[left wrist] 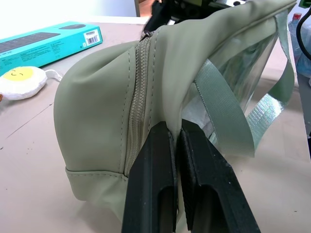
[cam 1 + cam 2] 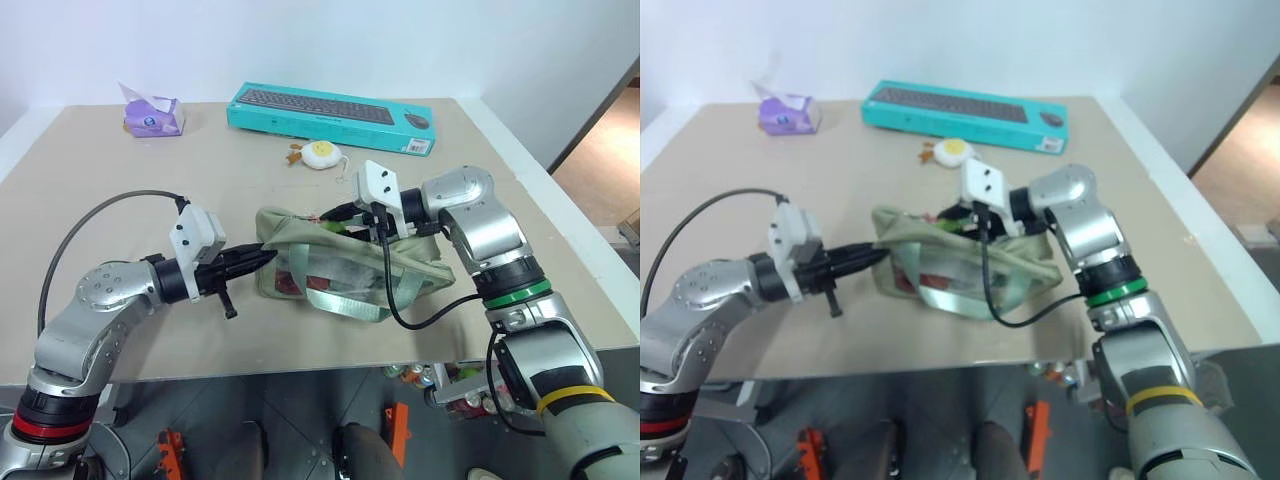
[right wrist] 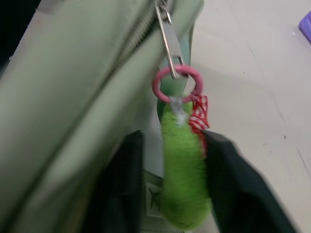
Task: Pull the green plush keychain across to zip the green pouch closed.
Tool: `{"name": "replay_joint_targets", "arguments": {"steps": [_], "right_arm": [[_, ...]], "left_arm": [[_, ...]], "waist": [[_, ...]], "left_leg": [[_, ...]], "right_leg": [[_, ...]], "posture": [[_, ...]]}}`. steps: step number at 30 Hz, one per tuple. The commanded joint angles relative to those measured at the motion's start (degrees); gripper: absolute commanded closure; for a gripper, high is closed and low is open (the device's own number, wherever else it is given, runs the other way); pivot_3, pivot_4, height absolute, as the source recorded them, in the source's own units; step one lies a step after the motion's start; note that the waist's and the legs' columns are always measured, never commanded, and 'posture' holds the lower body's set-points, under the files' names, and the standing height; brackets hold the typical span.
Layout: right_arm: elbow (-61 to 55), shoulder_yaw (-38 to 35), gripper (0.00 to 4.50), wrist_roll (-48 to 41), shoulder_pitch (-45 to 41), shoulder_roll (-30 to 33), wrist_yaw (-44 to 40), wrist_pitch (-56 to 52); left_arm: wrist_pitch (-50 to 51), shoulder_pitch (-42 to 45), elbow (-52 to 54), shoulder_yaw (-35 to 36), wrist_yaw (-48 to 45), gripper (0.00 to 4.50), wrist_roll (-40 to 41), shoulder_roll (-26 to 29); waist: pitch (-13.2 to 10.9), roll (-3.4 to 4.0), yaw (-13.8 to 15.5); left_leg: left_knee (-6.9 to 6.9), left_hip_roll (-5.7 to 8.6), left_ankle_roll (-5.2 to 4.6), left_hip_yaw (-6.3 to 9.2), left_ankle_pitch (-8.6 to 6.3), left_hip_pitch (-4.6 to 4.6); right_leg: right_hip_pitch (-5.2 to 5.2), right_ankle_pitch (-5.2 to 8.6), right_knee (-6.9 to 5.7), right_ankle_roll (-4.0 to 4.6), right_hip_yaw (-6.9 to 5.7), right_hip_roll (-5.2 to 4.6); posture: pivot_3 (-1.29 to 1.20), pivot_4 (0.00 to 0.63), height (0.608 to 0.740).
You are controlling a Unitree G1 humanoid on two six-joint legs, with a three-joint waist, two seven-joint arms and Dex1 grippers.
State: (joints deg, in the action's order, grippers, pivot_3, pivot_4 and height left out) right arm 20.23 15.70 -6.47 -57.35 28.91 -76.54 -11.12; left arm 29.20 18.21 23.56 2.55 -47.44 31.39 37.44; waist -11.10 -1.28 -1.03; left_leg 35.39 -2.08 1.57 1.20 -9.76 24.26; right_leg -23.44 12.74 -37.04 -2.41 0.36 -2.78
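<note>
The pale green pouch (image 2: 330,265) lies mid-table with its clear window and straps facing me. My left gripper (image 2: 262,257) is shut on the fabric at the pouch's left end, beside the zipper (image 1: 137,97). The green plush keychain (image 3: 184,174) hangs by a pink ring (image 3: 175,83) from the metal zipper pull at the top of the pouch. My right gripper (image 3: 172,145) reaches in from the right above the pouch. Its two black fingers (image 3: 223,165) close on the plush from either side.
A teal keyboard box (image 2: 330,115) lies along the far edge, with a white-and-yellow egg plush (image 2: 320,153) just in front of it. A purple tissue pack (image 2: 152,112) sits at the far left. The table's front edge (image 2: 300,365) is near the pouch.
</note>
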Motion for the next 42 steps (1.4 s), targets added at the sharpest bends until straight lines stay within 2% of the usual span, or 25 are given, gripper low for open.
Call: {"name": "replay_joint_targets", "arguments": {"steps": [1,2,10,18,30,42], "right_arm": [[0.4,-0.7,4.3,0.2,-1.4,0.2,-0.1,1.2],[0.6,-0.7,4.46,0.2,-1.5,0.2,0.0,1.3],[1.0,-5.0,4.46,-0.7,-5.2,1.5,3.9,3.5],[-3.9,-11.1,4.46,-1.5,-10.3,4.2,10.4,3.6],[-9.6,-11.5,4.46,-1.8,-6.5,7.6,14.8,2.6],[-12.1,-13.1,4.46,-2.4,-3.2,11.4,18.1,1.2]], "left_arm": [[0.1,0.3,0.7,-1.0,0.3,4.5,-0.7,-0.2],[0.0,0.2,0.7,-1.1,0.3,4.5,-0.7,-0.3],[1.1,1.0,-0.3,0.2,3.3,4.5,-0.2,-2.0],[3.7,4.5,-2.5,1.3,7.5,4.5,0.7,-4.5],[4.8,7.4,-5.2,2.9,11.2,4.5,1.5,-7.2],[3.5,8.0,-7.5,2.5,14.8,4.5,-1.9,-7.3]], "waist": [[0.0,0.0,0.0],[0.0,0.0,0.0],[0.0,0.01,0.0],[0.0,0.01,0.0],[0.0,0.02,-0.1],[0.0,0.01,-0.1]], "left_leg": [[0.0,0.0,0.0,0.0,0.0,0.0],[0.0,-0.01,0.0,0.01,0.0,0.0],[0.0,-0.01,0.0,0.0,0.0,0.0],[-0.02,-0.03,0.0,0.01,0.0,0.01],[-0.01,-0.03,0.0,-0.01,0.0,0.03],[-0.02,-0.04,0.0,-0.02,0.0,0.03]], "right_leg": [[0.0,0.0,0.0,0.0,0.0,0.0],[0.0,0.0,0.0,0.0,0.0,0.01],[-0.01,-0.01,0.0,0.0,0.0,0.01],[-0.04,-0.01,-0.01,0.0,-0.01,0.04],[-0.07,-0.02,-0.01,0.01,0.03,0.05],[-0.09,-0.03,-0.01,0.03,0.04,0.08]], "posture": [[0.0,0.15,0.74],[0.0,0.15,0.74],[0.0,0.15,0.74],[0.0,0.15,0.74],[0.0,0.15,0.74],[0.0,0.15,0.74]]}}
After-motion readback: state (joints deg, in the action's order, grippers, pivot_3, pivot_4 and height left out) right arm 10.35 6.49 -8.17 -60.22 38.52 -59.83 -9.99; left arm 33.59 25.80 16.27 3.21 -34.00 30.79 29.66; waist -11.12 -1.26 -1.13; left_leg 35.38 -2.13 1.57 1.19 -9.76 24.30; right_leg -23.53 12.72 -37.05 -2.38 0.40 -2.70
